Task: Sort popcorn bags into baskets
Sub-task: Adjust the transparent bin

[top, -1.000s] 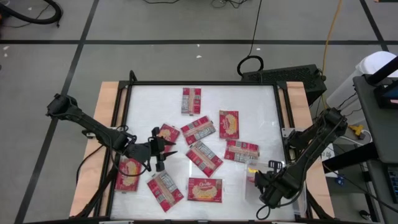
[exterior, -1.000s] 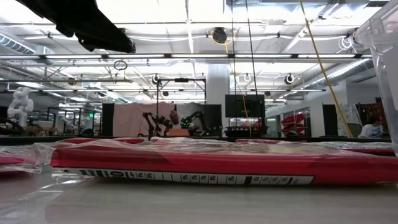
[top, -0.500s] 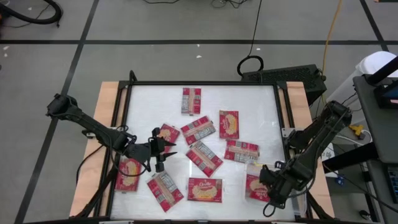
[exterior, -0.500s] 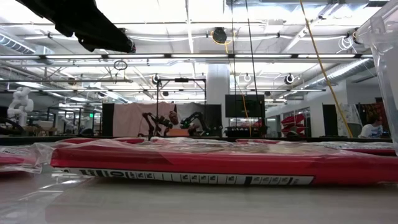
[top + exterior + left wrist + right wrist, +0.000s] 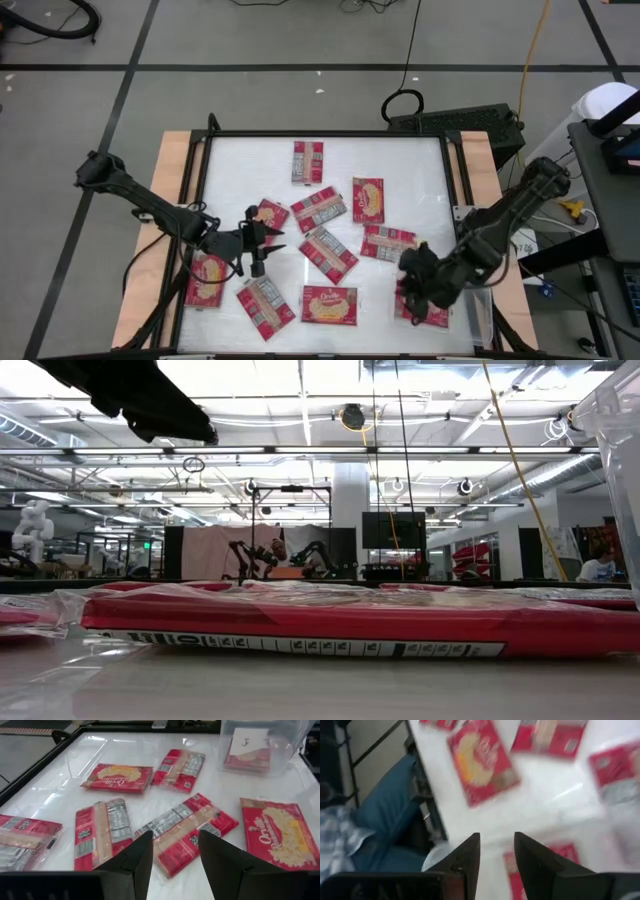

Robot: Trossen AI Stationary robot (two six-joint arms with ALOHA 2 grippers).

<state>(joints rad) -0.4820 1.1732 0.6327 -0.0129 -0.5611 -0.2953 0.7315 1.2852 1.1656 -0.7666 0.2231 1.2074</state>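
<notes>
Closest to me, along the near edge of the tabletop (image 5: 230, 150), my right pincer (image 5: 408, 283) hangs by the clear bin (image 5: 295, 740) with its fingers spread and nothing between them. One packet (image 5: 247, 760) lies flat in the bin. I read this as the gap between drops: one packet is stowed and the next is not yet picked.

My left pincer (image 5: 258, 247) hovers left of centre, likewise released and empty, well above the table and short of a grey-print packet (image 5: 187, 832) lying at a slant. That looks like its easiest target. It would need a move forward and down and a grip across the narrow side, since the wrapper is flat and probably slippery.

For the right arm, the packet (image 5: 388, 241) just beside the bin is the short trip.

Further back, more packets are scattered, with one (image 5: 308, 161) alone near the far edge.

As for writing, I can read "Orville" on the two picture-side packets (image 5: 117, 771) (image 5: 272, 827). A white note (image 5: 246, 742) on the bin carries a handwritten "J". The nutrition print on the grey faces is too small to read.
</notes>
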